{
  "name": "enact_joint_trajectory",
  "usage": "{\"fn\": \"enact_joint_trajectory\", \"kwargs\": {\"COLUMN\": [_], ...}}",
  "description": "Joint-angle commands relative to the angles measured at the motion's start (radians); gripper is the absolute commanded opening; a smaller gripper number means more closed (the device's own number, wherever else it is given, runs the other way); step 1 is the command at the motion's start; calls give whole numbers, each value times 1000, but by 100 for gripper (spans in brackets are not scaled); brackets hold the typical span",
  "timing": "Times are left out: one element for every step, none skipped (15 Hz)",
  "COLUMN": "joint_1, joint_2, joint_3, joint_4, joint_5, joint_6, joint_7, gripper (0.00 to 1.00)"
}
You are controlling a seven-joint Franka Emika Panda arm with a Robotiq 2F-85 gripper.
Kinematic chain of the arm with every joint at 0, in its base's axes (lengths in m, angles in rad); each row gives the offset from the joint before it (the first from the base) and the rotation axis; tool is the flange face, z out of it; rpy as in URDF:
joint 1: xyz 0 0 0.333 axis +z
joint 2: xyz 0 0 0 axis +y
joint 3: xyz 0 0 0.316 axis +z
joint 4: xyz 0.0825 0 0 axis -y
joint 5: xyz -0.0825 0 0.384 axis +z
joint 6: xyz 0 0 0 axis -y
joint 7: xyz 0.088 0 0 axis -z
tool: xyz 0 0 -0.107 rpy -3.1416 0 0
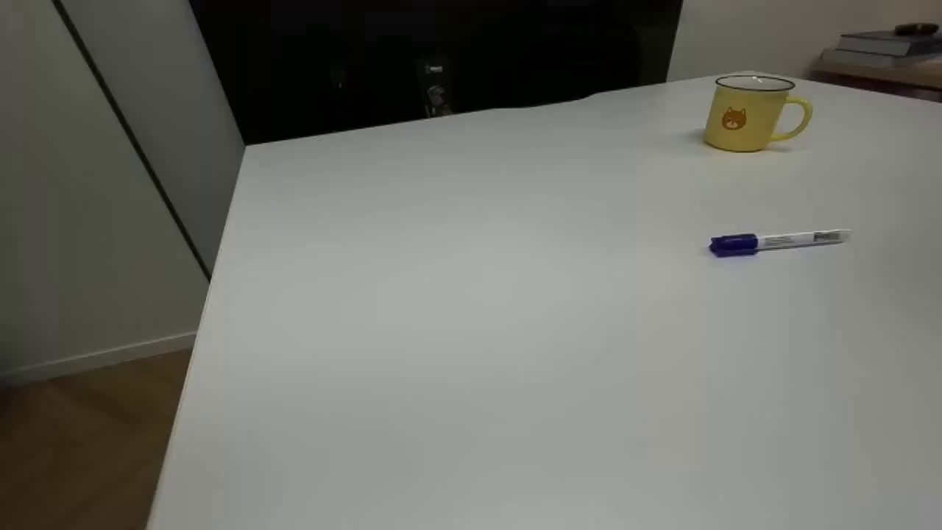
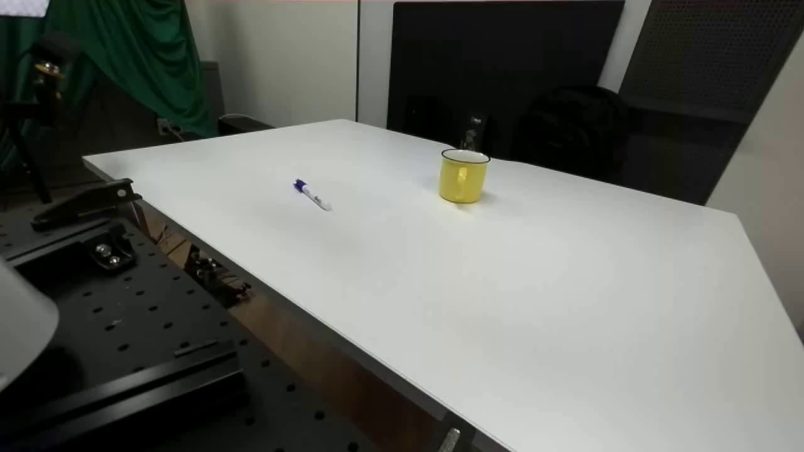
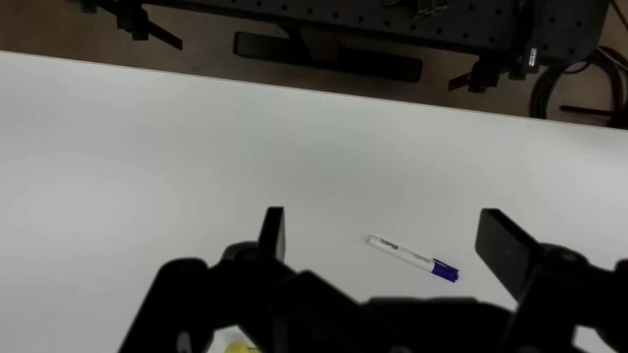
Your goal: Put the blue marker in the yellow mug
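The blue marker has a blue cap and a white barrel and lies flat on the white table; it shows in both exterior views (image 1: 780,241) (image 2: 311,194) and in the wrist view (image 3: 407,255). The yellow mug stands upright on the table, apart from the marker, in both exterior views (image 1: 743,121) (image 2: 460,181). Only a small yellow piece of the mug (image 3: 236,347) shows at the bottom of the wrist view, mostly hidden by the gripper. My gripper (image 3: 382,220) is open and empty, above the table, with the marker seen between its fingers. It is out of both exterior views.
The white table (image 1: 456,331) has an edge along the black perforated robot mount (image 2: 188,314). A large black panel (image 2: 490,69) stands behind the table. Books (image 1: 883,48) lie on a wooden surface beyond the table. A green curtain (image 2: 138,56) hangs at the back.
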Motion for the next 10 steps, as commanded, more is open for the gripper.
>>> {"fn": "enact_joint_trajectory", "kwargs": {"joint_1": [11, 11, 11, 11, 11, 11, 11, 11, 33, 45], "joint_2": [1, 1, 1, 1, 1, 1, 1, 1, 12, 25], "joint_3": [-10, -10, -10, -10, -10, -10, -10, -10, -26, -27], "joint_4": [1, 1, 1, 1, 1, 1, 1, 1, 3, 4], "joint_5": [-5, -5, -5, -5, -5, -5, -5, -5, -2, -26], "joint_6": [-1, -1, -1, -1, -1, -1, -1, -1, 8, 22], "joint_7": [5, 5, 5, 5, 5, 5, 5, 5, -77, -142], "gripper": [100, 100, 100, 100, 100, 100, 100, 100, 100, 100]}}
